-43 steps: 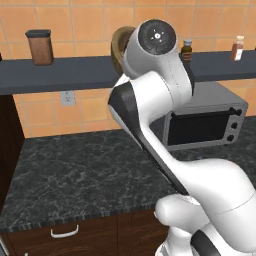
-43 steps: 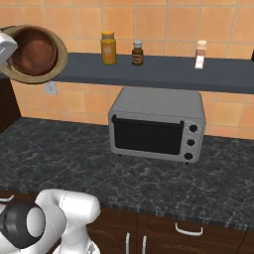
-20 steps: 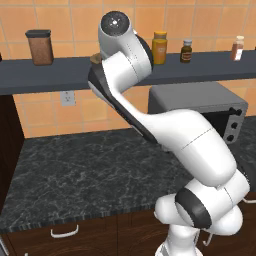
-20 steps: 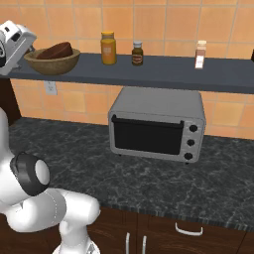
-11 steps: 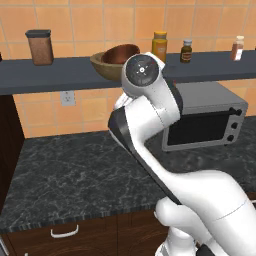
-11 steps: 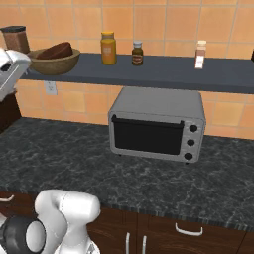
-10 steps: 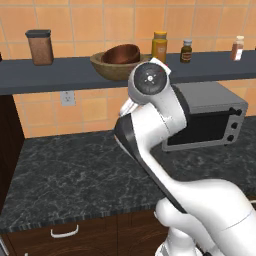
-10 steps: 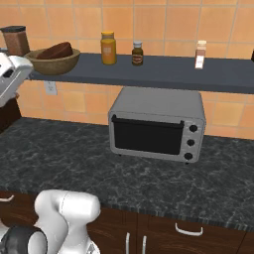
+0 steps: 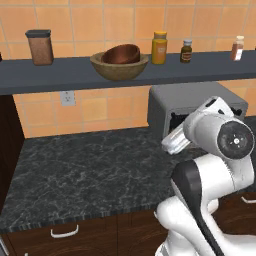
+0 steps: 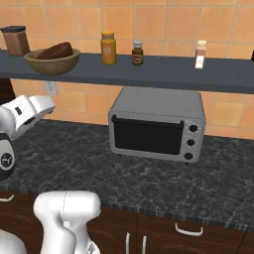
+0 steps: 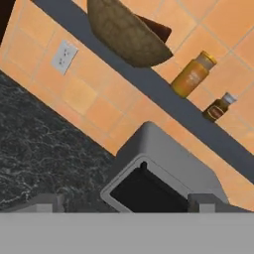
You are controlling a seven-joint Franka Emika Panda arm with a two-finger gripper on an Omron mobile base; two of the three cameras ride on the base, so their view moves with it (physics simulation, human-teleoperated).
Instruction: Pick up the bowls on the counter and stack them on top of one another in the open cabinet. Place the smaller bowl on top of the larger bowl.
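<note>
Shelf board (image 9: 75,75) carries larger bowl (image 9: 119,70) with smaller bowl (image 9: 121,54) nested inside, beside a yellow jar (image 9: 159,48). Gripper (image 11: 124,201) empty, fingertips spread wide apart, over the counter (image 9: 85,170) near the toaster oven (image 10: 156,124)

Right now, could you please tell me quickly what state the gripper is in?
Gripper: open, holding nothing; the small reddish-brown bowl sits inside the wide tan bowl.

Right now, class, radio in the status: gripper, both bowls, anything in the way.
Gripper open, holding nothing. Smaller bowl sits inside larger bowl on the shelf. Jars beside them; nothing blocking.
</note>
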